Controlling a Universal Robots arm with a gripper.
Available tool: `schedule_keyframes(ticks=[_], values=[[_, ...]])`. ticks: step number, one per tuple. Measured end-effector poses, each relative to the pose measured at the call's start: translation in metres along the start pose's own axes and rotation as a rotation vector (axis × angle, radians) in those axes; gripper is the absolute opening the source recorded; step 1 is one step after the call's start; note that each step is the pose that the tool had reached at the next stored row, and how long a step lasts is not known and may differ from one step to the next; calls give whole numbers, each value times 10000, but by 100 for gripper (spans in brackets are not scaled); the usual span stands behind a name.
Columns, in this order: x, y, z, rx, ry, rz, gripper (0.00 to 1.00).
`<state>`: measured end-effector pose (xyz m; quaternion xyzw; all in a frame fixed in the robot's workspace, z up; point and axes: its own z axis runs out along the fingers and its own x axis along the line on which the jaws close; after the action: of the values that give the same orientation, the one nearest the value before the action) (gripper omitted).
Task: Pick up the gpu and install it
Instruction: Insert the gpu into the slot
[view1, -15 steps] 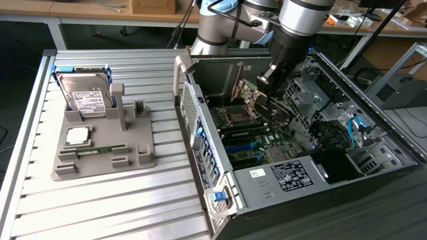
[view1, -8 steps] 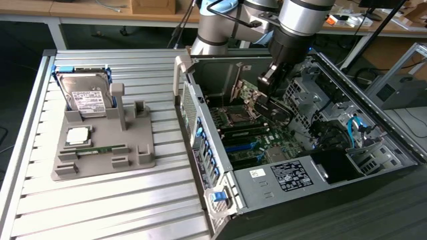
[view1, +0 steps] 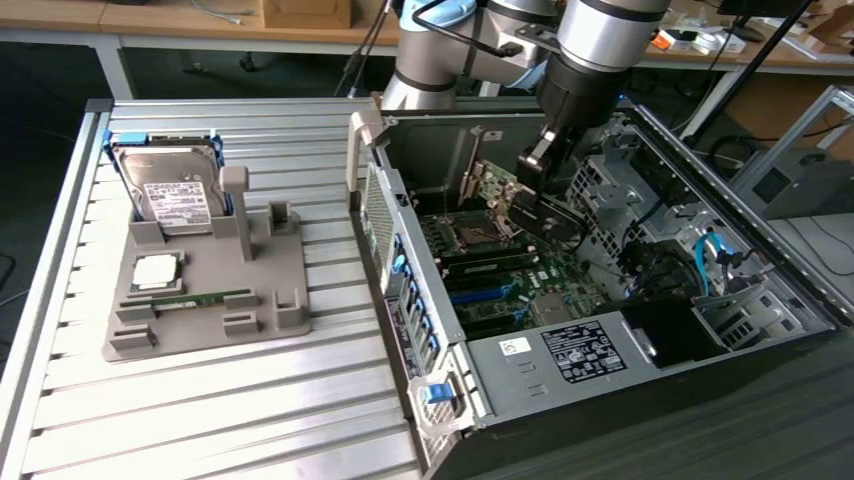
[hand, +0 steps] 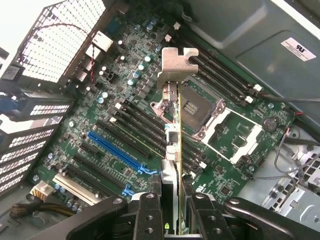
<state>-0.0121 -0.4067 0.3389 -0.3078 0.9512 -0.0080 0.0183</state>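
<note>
The open computer case (view1: 534, 385) stands at the exterior view's right, on the slatted table (view1: 200, 400) that carries a grey parts holder (view1: 200, 310). Inside the case, above the motherboard (hand: 120, 125), the gpu (hand: 173, 142) hangs edge-on. The gripper (hand: 175, 222) has its fingers (hand: 149, 217) pinching the card's near end.

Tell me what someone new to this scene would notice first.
The arm reaches down into the open computer case on the exterior view's right. In the wrist view, the gripper clamps the gpu edge-on over the green motherboard. On the exterior view's left, a hard drive stands propped in a grey holder.
</note>
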Motion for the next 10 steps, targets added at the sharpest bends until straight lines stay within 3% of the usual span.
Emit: schedule_keyframes(ticks=[10], values=[[0,0,0,-18,-16,-604,27]])
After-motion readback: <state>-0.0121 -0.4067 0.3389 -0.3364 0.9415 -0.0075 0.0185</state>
